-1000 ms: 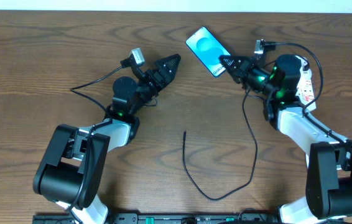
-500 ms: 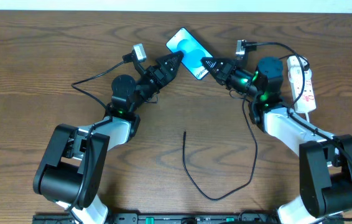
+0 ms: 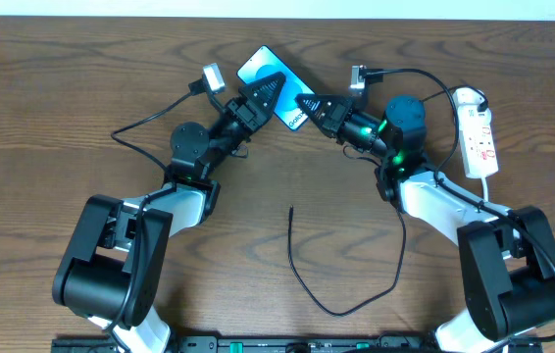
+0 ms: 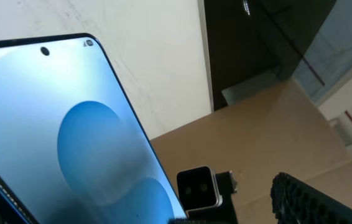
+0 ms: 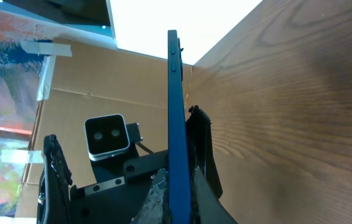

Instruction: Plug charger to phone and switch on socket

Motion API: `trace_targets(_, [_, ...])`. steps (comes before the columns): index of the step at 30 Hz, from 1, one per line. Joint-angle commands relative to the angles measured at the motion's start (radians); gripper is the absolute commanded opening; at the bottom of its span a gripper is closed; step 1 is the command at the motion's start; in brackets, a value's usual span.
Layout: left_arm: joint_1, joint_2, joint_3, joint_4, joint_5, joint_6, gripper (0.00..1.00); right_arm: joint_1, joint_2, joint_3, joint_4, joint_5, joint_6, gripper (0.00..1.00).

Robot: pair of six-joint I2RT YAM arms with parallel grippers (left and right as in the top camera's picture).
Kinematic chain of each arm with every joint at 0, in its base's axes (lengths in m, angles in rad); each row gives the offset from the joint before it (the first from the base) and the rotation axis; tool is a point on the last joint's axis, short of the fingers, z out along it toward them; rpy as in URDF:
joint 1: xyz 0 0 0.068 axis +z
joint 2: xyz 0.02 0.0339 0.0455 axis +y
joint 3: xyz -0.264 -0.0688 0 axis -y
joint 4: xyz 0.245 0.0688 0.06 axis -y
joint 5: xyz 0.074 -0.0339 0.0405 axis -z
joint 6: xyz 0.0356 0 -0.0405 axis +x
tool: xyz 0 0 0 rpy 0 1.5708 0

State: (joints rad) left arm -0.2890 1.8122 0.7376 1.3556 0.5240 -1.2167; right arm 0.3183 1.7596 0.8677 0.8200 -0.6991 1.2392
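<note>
The phone (image 3: 258,67), blue screen up, is held off the table at the back centre. My right gripper (image 3: 304,102) is shut on its lower end; in the right wrist view the phone (image 5: 173,93) stands edge-on between the jaws (image 5: 179,196). My left gripper (image 3: 274,86) is open, and its fingers straddle the phone's near side without closing on it. In the left wrist view the phone's screen (image 4: 58,137) fills the left and one finger (image 4: 313,199) shows at the lower right. The charger (image 3: 341,309) lies looped on the table with its plug tip (image 3: 290,209) free. The socket (image 3: 479,140) lies at the far right.
A black robot cable (image 3: 145,130) arcs left of my left arm, and another (image 3: 425,76) arcs over my right arm. The wall and table edge run along the back, just behind the phone.
My right gripper has carried the phone to the left, to between my left gripper's fingers. My left gripper has shifted slightly up and back.
</note>
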Motion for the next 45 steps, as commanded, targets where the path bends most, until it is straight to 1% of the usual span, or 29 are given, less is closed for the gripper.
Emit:
trace_targets(1, [0.0, 0.006, 0.023, 0.033, 0.014, -0.046, 0.98, 0.02, -0.005, 0.008, 0.016, 0.005, 0.002, 0.01])
trace_targets(3, [0.0, 0.006, 0.023, 0.09, 0.014, -0.065, 0.98, 0.028, -0.005, 0.008, 0.038, 0.011, -0.002, 0.01])
trace_targets(5, [0.0, 0.006, 0.023, 0.124, 0.014, -0.086, 0.94, 0.034, -0.005, 0.008, 0.041, 0.023, -0.006, 0.01])
trace_targets(6, [0.0, 0.006, 0.023, 0.124, 0.014, -0.091, 0.9, 0.037, -0.005, 0.008, 0.041, 0.029, -0.008, 0.01])
trace_targets(7, [0.0, 0.006, 0.022, 0.124, 0.015, -0.091, 0.82, 0.04, -0.005, 0.008, 0.045, 0.04, -0.01, 0.01])
trace_targets(9, [0.0, 0.006, 0.022, 0.124, 0.015, -0.091, 0.73, 0.043, -0.005, 0.008, 0.054, 0.054, -0.01, 0.01])
trace_targets(11, [0.0, 0.006, 0.022, 0.124, 0.015, -0.091, 0.6, 0.043, -0.005, 0.008, 0.057, 0.071, -0.003, 0.01])
trace_targets(12, [0.0, 0.006, 0.022, 0.123, 0.014, -0.091, 0.56, 0.043, -0.005, 0.008, 0.057, 0.079, 0.006, 0.01])
trace_targets(13, [0.0, 0.006, 0.022, 0.124, 0.014, -0.091, 0.52, 0.043, -0.005, 0.008, 0.057, 0.085, 0.007, 0.01])
trace_targets(14, [0.0, 0.006, 0.022, 0.124, 0.014, -0.091, 0.51, 0.043, -0.005, 0.008, 0.056, 0.092, 0.019, 0.01])
trace_targets(15, [0.0, 0.006, 0.022, 0.123, 0.013, -0.091, 0.47, 0.043, -0.005, 0.008, 0.056, 0.097, 0.029, 0.01])
trace_targets(18, [0.0, 0.006, 0.022, 0.109, 0.003, -0.091, 0.38, 0.043, -0.005, 0.008, 0.055, 0.097, 0.072, 0.01])
trace_targets(19, [0.0, 0.006, 0.022, 0.096, 0.002, -0.091, 0.33, 0.043, -0.005, 0.008, 0.05, 0.095, 0.093, 0.01])
trace_targets(21, [0.0, 0.006, 0.022, 0.09, 0.003, -0.091, 0.31, 0.043, -0.005, 0.008, 0.039, 0.091, 0.116, 0.01])
trace_targets(24, [0.001, 0.006, 0.022, 0.09, 0.002, -0.091, 0.29, 0.043, -0.005, 0.008, 0.003, 0.083, 0.159, 0.01])
trace_targets(27, [0.003, 0.006, 0.022, 0.09, -0.001, -0.094, 0.24, 0.043, -0.005, 0.008, -0.014, 0.068, 0.183, 0.01])
trace_targets(30, [0.003, 0.006, 0.022, 0.09, -0.017, -0.121, 0.2, 0.043, -0.005, 0.008, -0.015, 0.062, 0.183, 0.01])
trace_targets(32, [0.003, 0.006, 0.022, 0.09, -0.02, -0.128, 0.19, 0.043, -0.005, 0.008, -0.017, 0.06, 0.181, 0.01])
trace_targets(33, [0.003, 0.006, 0.022, 0.09, -0.019, -0.128, 0.15, 0.043, -0.005, 0.008, -0.018, 0.059, 0.181, 0.01])
trace_targets(36, [0.003, 0.006, 0.022, 0.09, -0.019, -0.137, 0.09, 0.043, -0.005, 0.008, -0.017, 0.049, 0.158, 0.01])
trace_targets(39, [0.003, 0.006, 0.022, 0.09, -0.019, -0.151, 0.08, 0.043, -0.005, 0.008, -0.013, 0.022, 0.083, 0.82])
trace_targets(40, [0.003, 0.006, 0.022, 0.09, -0.019, -0.158, 0.08, 0.042, -0.005, 0.008, -0.004, 0.01, 0.063, 0.95])
trace_targets(41, [0.003, 0.006, 0.022, 0.09, -0.02, -0.181, 0.08, 0.036, -0.005, 0.008, 0.023, -0.01, 0.028, 0.99])
trace_targets(43, [0.008, 0.006, 0.022, 0.089, -0.019, -0.199, 0.07, 0.011, -0.008, 0.008, 0.106, -0.046, -0.027, 0.99])
trace_targets(45, [0.02, 0.006, 0.022, 0.059, -0.019, -0.254, 0.07, -0.034, -0.023, 0.008, 0.151, -0.078, -0.056, 0.99])
